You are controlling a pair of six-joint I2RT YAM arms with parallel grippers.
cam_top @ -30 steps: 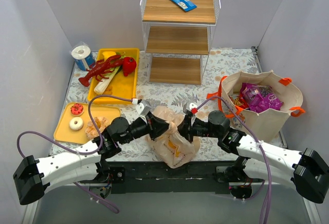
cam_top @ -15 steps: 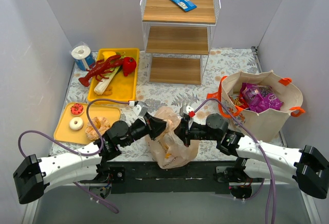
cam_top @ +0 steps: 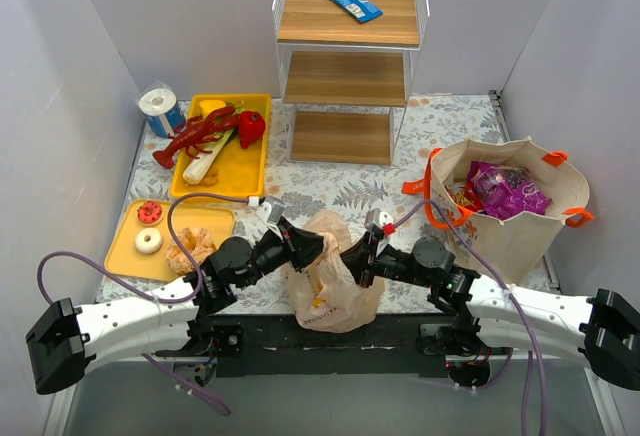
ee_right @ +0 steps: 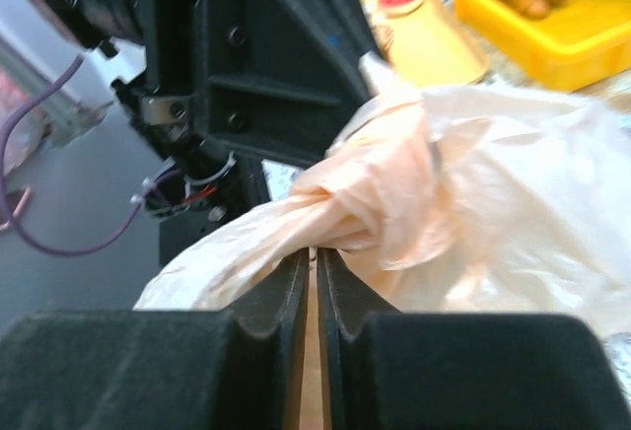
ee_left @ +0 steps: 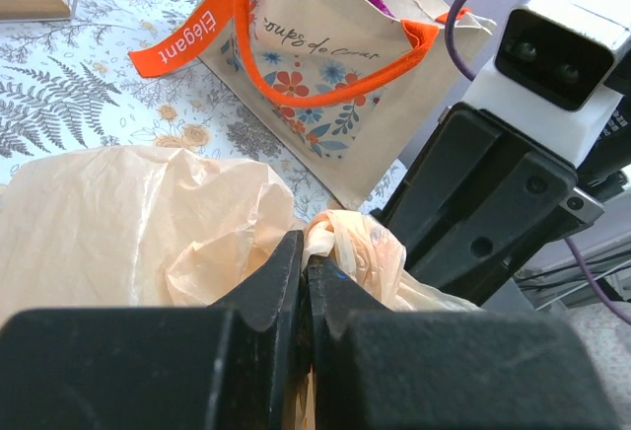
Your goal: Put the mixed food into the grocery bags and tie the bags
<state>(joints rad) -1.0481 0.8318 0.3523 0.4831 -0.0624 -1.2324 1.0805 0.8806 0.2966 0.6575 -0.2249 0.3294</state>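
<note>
The peach plastic grocery bag [cam_top: 328,281] stands between the two arms at the table's front edge, its top twisted into a knot [ee_right: 370,208]. My left gripper [cam_top: 320,244] is shut on a twisted handle end [ee_left: 345,243] of that bag. From the other side, my right gripper [cam_top: 349,256] pinches the plastic below the knot, its jaws a thin slit apart with film between them. The beige tote [cam_top: 520,226] with orange handles stands at the right, with a purple snack packet [cam_top: 505,191] inside. What the peach bag contains is hidden.
A yellow tray [cam_top: 255,171] with a red toy lobster [cam_top: 200,134] sits at the back left. A flat yellow tray [cam_top: 125,251] with doughnuts lies in front of it. A paper roll [cam_top: 160,106] stands by the left wall. The wire shelf [cam_top: 350,56] holds a blue packet [cam_top: 352,0].
The right arm has stayed in about the same place. The peach bag still stands about as tall and in about the same place. The left gripper has barely moved.
</note>
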